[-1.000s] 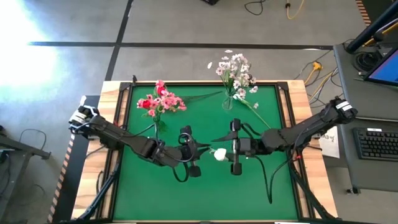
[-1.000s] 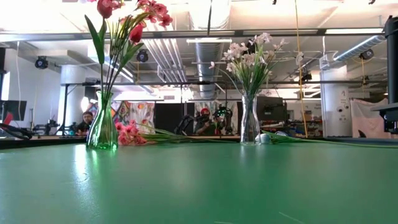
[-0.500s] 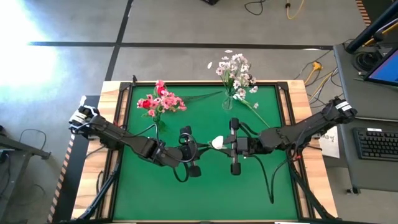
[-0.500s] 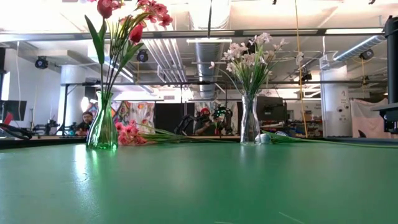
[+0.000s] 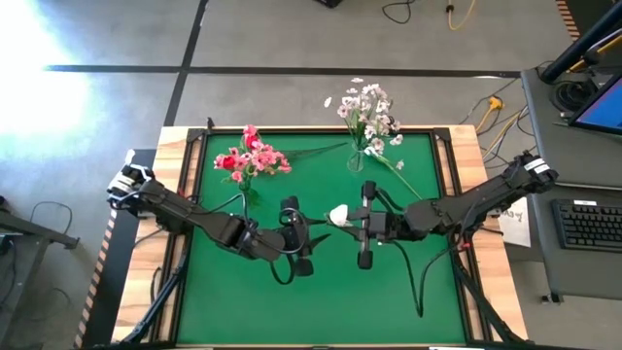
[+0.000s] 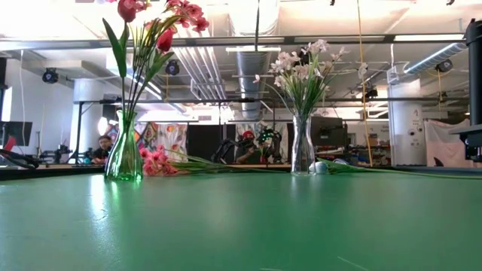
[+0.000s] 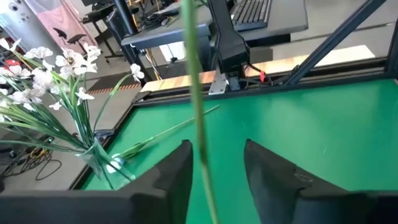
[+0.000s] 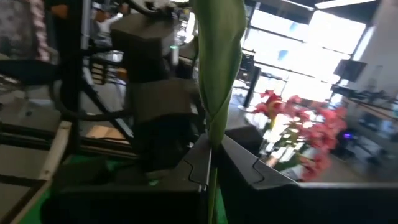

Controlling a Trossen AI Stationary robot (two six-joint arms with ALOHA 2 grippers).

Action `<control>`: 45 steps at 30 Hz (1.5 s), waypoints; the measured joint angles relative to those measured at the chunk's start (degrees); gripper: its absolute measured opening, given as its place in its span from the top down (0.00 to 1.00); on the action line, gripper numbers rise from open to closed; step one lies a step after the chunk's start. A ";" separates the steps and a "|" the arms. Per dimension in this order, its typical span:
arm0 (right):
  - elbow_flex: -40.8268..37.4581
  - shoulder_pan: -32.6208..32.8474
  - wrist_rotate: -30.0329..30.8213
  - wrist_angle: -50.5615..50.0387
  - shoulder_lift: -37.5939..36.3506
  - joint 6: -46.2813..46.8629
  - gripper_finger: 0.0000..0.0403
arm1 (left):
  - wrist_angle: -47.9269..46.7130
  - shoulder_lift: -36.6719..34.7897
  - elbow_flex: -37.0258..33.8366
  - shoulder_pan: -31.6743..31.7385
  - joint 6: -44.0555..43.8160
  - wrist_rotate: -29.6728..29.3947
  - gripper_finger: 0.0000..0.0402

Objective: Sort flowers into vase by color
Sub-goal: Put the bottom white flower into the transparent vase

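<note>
Item 1, nearest: white-bud flower on a long thin green stem (image 5: 338,215), held mid-table above the green felt table top (image 5: 389,292), between my two grippers. I hold it aloft, I judge, so the stem can change hands without snagging the felt.

Item 2: right gripper (image 5: 362,226), clenched on that stem; its wrist view shows the two dark fingers (image 8: 193,168) meeting around the green stalk (image 8: 214,74). This grip carries the flower.

Item 3: left gripper (image 5: 303,233), just beside the bloom, fingers (image 7: 177,177) parted with the stem (image 7: 198,112) running loose between them. I read this as my letting go, though I cannot rule out a re-grip.

Item 4, farther: green glass vase holding pink and red blossoms (image 5: 245,163), rear left. Wrong colour for this bud.

Item 5: clear glass vase of white small-blossom sprays (image 5: 365,122), rear centre. Likely destination, being white.

Item 6: loose stems lying flat by each vase, one pink-flowered (image 6: 162,162), one white-budded (image 6: 324,167). Unsorted, awaiting pickup.
</note>
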 joint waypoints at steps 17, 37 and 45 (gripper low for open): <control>0.00 -6.60 11.84 -0.24 -3.11 -2.02 0.97 | -5.78 -4.46 0.00 -3.60 -0.37 -3.29 0.58; -5.35 -15.94 22.09 -0.24 -10.34 -0.51 0.97 | -6.33 -12.77 -7.21 -8.22 -3.33 -8.68 0.58; -5.38 -21.99 23.46 -0.22 -9.53 -2.02 0.97 | -5.96 -20.21 -11.39 -13.68 -4.46 -17.78 0.58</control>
